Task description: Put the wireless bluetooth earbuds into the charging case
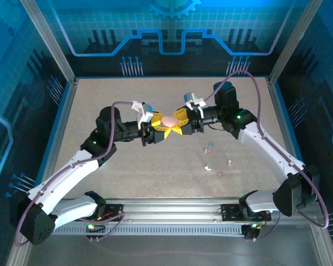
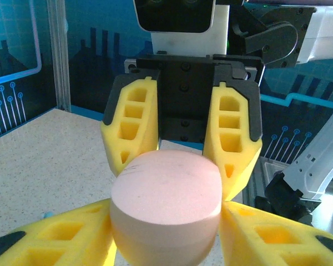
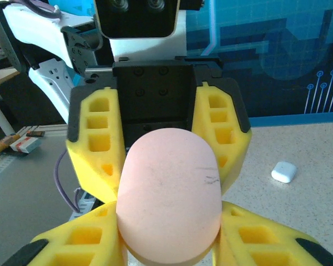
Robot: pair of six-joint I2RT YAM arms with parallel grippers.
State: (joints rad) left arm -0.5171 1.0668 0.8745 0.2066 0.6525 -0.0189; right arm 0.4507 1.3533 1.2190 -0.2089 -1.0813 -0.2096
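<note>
Pinching the pink case in the air with left gripper and right gripper. Leaving earbuds on the table, right of the case (well apart). Could slip and drop if tugged unevenly.

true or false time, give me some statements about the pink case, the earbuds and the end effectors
1. The pink case is up off the table, between the left end effector and the right end effector. True.
2. All earbuds are stowed. False: earbuds lie loose on the table.
3. A white case lies on the table. True.
4. The right end effector is open, clear of the pink case. False: it grips it.
</note>
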